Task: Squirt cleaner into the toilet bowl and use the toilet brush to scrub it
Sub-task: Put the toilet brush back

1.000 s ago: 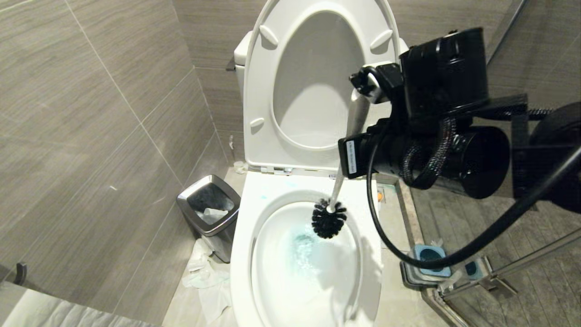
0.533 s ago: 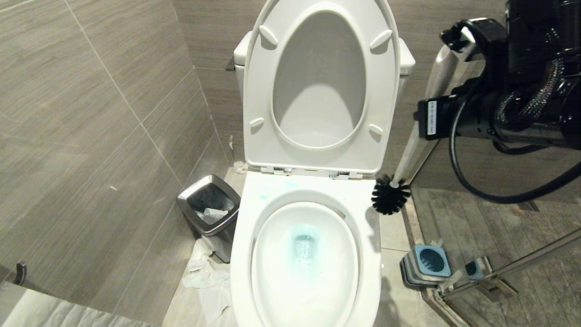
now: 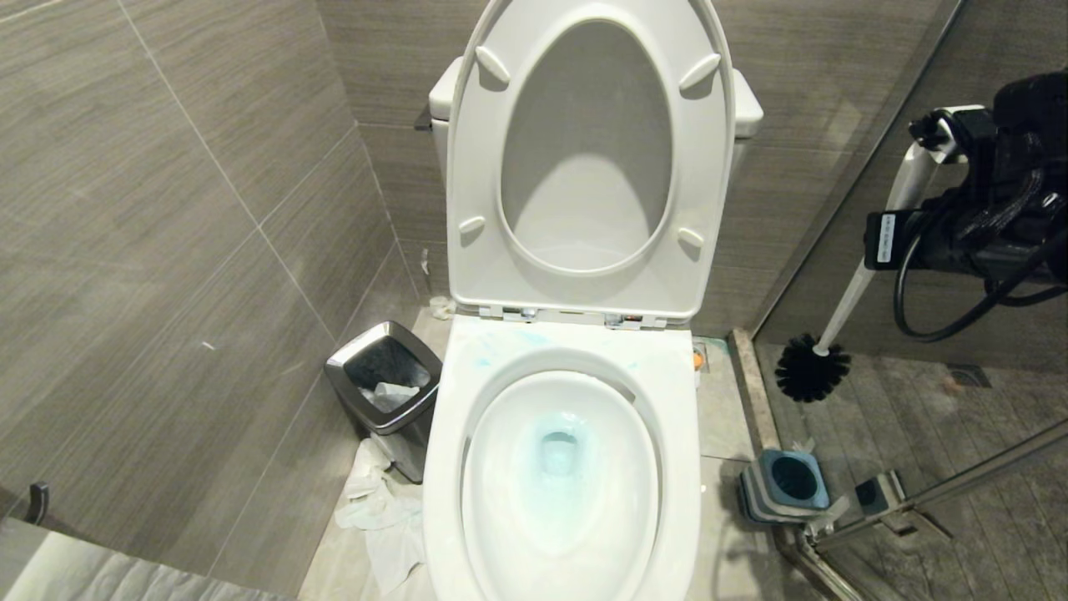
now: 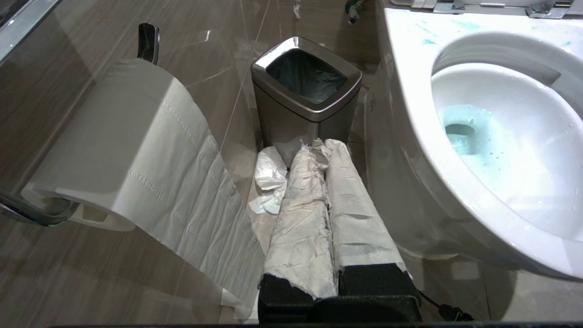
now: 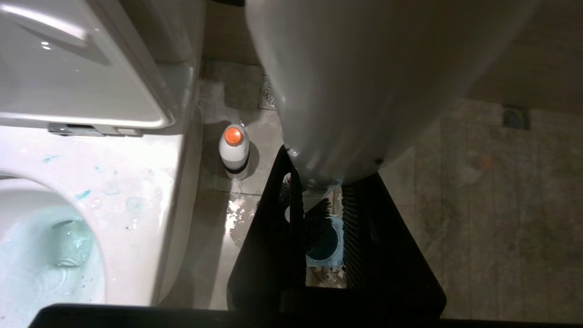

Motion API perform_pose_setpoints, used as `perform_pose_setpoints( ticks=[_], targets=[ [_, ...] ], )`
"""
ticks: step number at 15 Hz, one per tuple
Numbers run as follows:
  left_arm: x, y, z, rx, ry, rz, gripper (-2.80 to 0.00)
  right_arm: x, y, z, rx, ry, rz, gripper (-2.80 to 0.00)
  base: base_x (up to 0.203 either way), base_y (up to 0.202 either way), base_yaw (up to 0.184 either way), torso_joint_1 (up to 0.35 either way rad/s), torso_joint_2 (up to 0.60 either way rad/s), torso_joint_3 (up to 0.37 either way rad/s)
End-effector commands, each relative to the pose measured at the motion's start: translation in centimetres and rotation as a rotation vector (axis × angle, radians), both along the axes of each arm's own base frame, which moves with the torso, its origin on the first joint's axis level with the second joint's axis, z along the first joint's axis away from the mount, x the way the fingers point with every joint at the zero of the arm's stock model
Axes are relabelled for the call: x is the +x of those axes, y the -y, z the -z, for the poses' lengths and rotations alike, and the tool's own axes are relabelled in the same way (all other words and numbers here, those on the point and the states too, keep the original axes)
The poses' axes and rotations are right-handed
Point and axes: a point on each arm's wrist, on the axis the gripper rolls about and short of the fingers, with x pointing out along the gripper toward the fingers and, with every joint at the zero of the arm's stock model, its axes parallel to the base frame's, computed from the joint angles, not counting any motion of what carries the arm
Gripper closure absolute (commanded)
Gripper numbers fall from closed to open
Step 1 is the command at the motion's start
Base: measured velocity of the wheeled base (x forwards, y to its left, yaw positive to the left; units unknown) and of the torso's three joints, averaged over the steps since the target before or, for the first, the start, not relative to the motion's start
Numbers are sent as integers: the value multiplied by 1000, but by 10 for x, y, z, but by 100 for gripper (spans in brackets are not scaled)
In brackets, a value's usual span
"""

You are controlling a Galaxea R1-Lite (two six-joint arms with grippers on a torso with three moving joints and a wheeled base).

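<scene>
in the head view, the right gripper (image 3: pixel 934 138) is out at 3 o'clock from the toilet bowl (image 3: pixel 684 467), squeezed shut on the top of the toilet brush (image 3: pixel 855 288). the brush hangs down, its dark head in the air above the blue holder (image 3: pixel 788 484) on the floor. blue cleaner (image 3: pixel 557 451) tints the water. the brush looks light and stiff. the smooth handle may slip, so high up the stick seems a good place to hold.

in the left wrist view, the left gripper (image 4: pixel 325 191) is closed on nothing, its fingers wrapped in paper, near the bin (image 4: pixel 306 118).

in the right wrist view, the pale handle fills the middle and the bristles sit over the holder.
</scene>
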Motion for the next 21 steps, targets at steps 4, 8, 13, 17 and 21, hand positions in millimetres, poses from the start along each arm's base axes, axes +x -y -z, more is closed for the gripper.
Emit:
perform_pose_setpoints(
  ticks=[4, 8, 13, 17, 21],
  targets=[
    [1, 0, 2, 0, -7, -1, 0, 29, 35, 82, 32, -69, 24, 0, 0, 0, 0, 0, 0, 0],
    [1, 0, 2, 0, -7, -1, 0, 44, 67, 125, 27, -48, 61, 0, 0, 0, 0, 0, 0, 0],
    [1, 0, 2, 0, -7, -1, 0, 48, 72, 163, 34, -124, 37, 0, 0, 0, 0, 0, 0, 0],
    [1, 0, 2, 0, -7, -1, 0, 60, 86, 204, 16, -131, 63, 0, 0, 0, 0, 0, 0, 0],
    [1, 0, 2, 0, -7, -1, 0, 69, 95, 240, 7, -155, 79, 0, 0, 0, 0, 0, 0, 0]
  ],
)
